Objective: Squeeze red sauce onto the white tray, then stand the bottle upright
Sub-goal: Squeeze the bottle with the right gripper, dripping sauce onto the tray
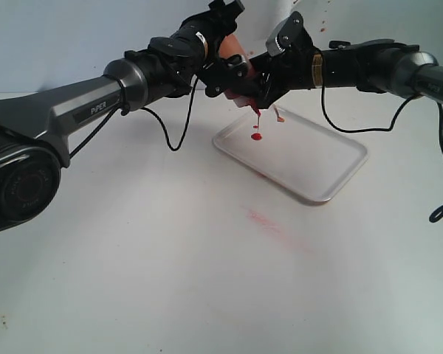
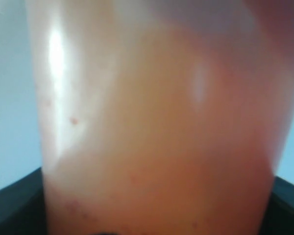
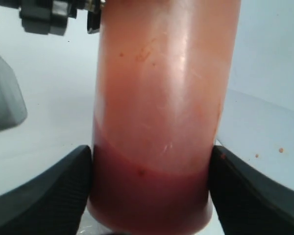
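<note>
Squeezing is the step in hand, as I read it. The bottle [image 1: 234, 49] hangs nozzle-down in the air above the far left corner of the white tray [image 1: 321, 166], and a thin thread of red sauce [image 1: 256, 136] runs from the nozzle to a small blob on the tray floor.

Both arms meet on the bottle. The right gripper [image 1: 264, 87] pinches it: in the right wrist view its black pads [image 3: 56, 193] sit against both flanks of the cylinder, level with the pooled dark sauce. The left gripper [image 1: 223, 77] looks clamped on the bottle too, with dark jaw edges against the wall at both lower corners of its wrist view.

To do this well, I'd press slowly and evenly and hold the nozzle steady. The blob lies close to the tray's corner, so the nozzle should stay inside the rim. A faint pink smear [image 1: 262, 219] on the table [image 1: 170, 287] suggests what a miss looks like. I'd ease the pinch and let the thread break before tipping the bottle upright.

The left wrist view is little more than blurred orange wall, so its contact is hard to judge. In the exterior view the grippers hide most of the bottle and the nozzle's base. There is an orange-red streak beside the stream, and I can't tell whether it is sauce
</note>
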